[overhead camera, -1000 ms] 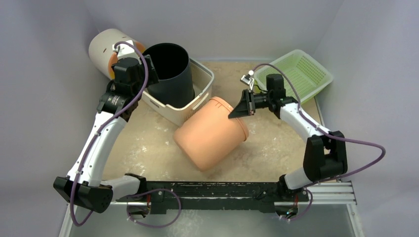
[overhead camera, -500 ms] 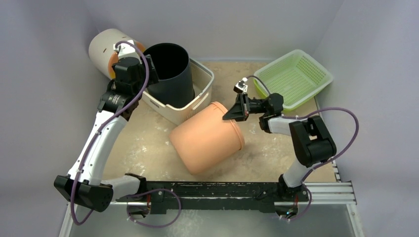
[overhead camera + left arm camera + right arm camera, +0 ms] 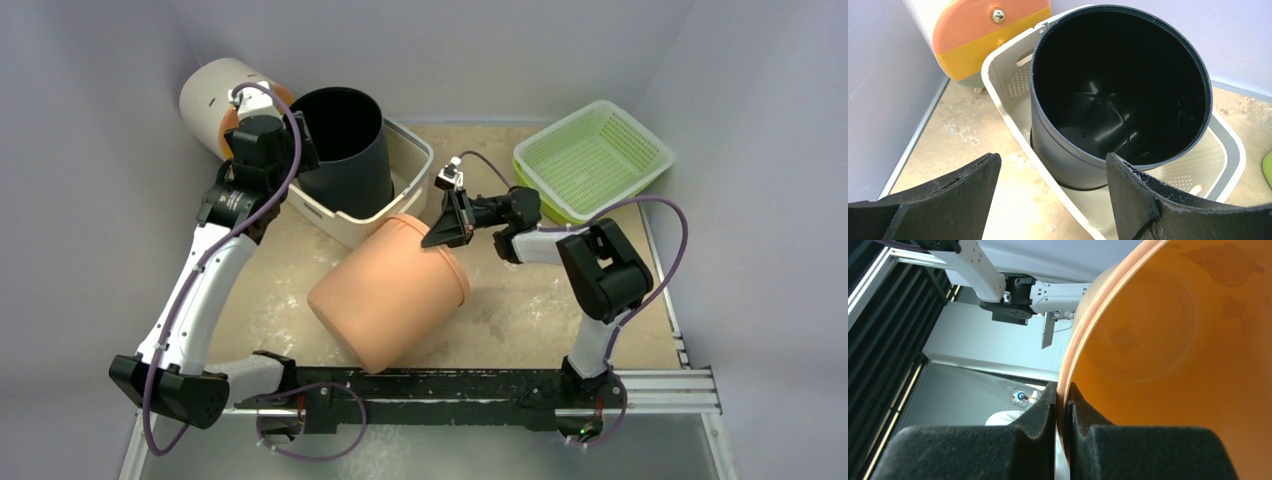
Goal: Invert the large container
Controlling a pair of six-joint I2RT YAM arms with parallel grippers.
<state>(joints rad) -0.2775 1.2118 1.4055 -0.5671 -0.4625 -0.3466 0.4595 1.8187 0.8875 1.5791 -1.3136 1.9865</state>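
The large orange container [image 3: 385, 300] is tilted over at the table's middle, its base toward the near left and its rim toward the far right. My right gripper [image 3: 437, 238] is shut on that rim; in the right wrist view the fingers [image 3: 1048, 405] pinch the rim wall, with the container's orange inside [image 3: 1178, 355] at the right. My left gripper [image 3: 300, 150] is open and empty, held beside the black bin [image 3: 345, 150]. In the left wrist view the gripper [image 3: 1053, 180] stands over the basket's near edge.
The black bin [image 3: 1118, 95] stands inside a white basket [image 3: 405, 190] at the back left. A white and orange cylinder [image 3: 220, 100] lies in the far left corner. A green basket [image 3: 592, 158] sits at the back right.
My right gripper has swung left with the orange container's rim in it. The container has moved to the near left and tipped further over. The left arm has not moved.
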